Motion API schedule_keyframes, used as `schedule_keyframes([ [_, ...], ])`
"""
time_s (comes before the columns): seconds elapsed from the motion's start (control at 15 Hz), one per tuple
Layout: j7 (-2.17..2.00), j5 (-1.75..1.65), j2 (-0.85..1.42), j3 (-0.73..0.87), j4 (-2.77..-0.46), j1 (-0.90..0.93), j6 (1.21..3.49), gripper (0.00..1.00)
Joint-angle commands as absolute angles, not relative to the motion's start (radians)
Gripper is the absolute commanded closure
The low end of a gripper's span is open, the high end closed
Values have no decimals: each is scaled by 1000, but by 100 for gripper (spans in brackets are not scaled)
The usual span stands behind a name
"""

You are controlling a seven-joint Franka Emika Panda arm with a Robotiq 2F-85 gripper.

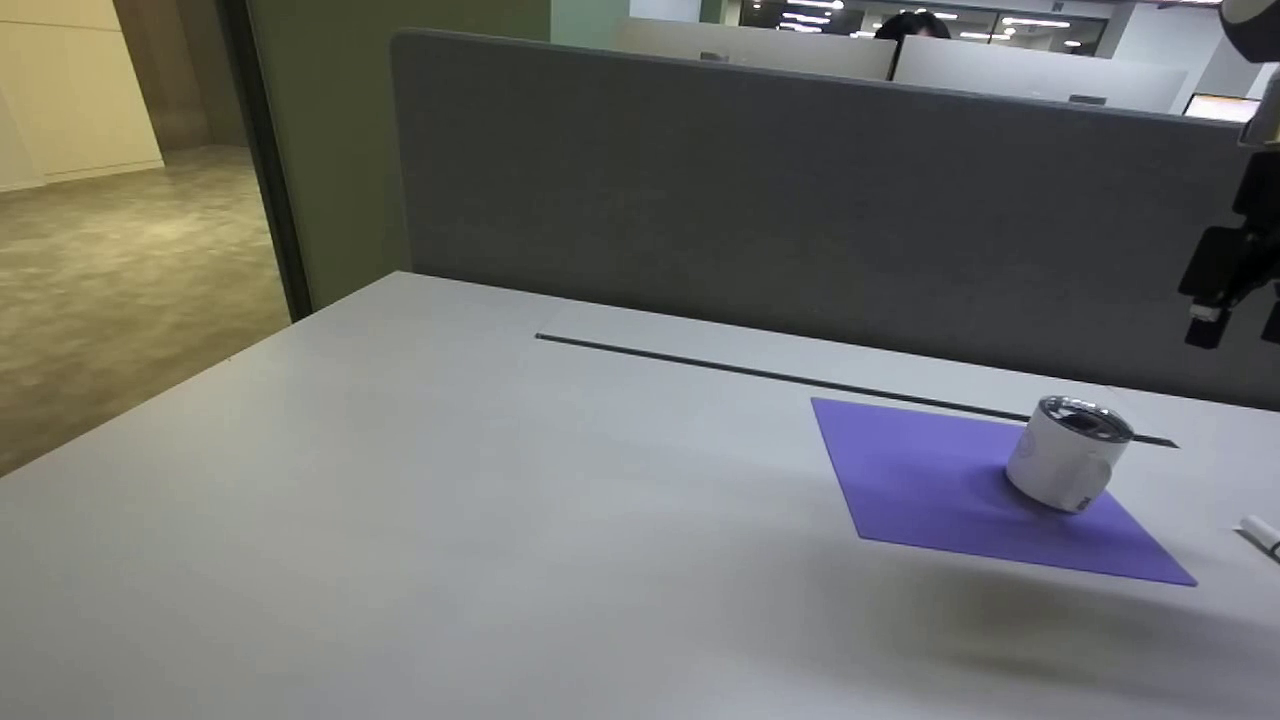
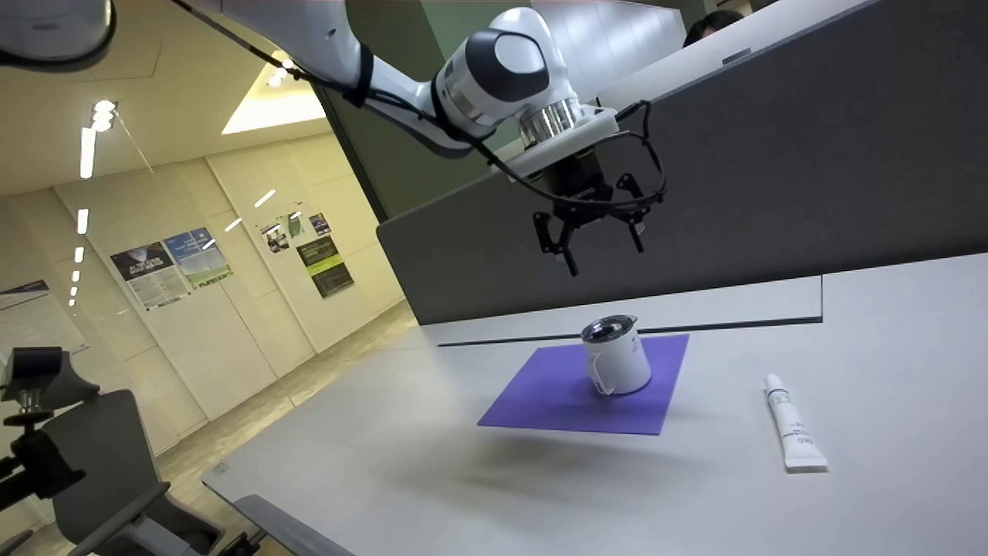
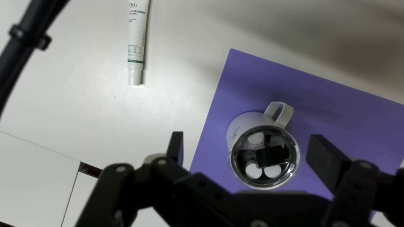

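The jaws of the gripper (image 2: pixel 606 257) are spread wide, their fingers (image 3: pixel 323 162) well apart, in the air above the purple sheet (image 2: pixel 540 398). In the wrist view the white mug (image 2: pixel 624 367) shows between them, well below the fingertips. It stands upright on the sheet, nearer the edge that faces the tube, its handle (image 3: pixel 286 116) turned away from the back edge of the surface (image 1: pixel 400 480). A shiny, see-through lid (image 2: pixel 607 328) caps it — pale discs and dark shapes glint there.

The sheet lies toward the back edge, close to a thin dark slot (image 1: pixel 750 373) running along that edge. To one side, apart from the sheet, a white tube (image 2: pixel 789 425) lies flat with its cap (image 3: pixel 134 77) toward the back edge.

A grey partition (image 1: pixel 700 190) rises along the back edge, ending by the surface's back corner; a dark-haired head (image 1: pixel 912 25) shows above it in both exterior views. In an exterior view a grey chair (image 2: pixel 100 455) stands beyond another corner.
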State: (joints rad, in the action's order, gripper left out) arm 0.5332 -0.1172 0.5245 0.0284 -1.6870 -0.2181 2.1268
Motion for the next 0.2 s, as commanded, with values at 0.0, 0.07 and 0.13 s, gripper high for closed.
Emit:
schedule_keyframes([
  [0.0,534,-117,524,29,-1685,-218,2125,0],
  [0.07,534,-117,523,30,-1685,-218,2125,0],
  [0.13,534,-117,523,30,-1685,-218,2125,0],
])
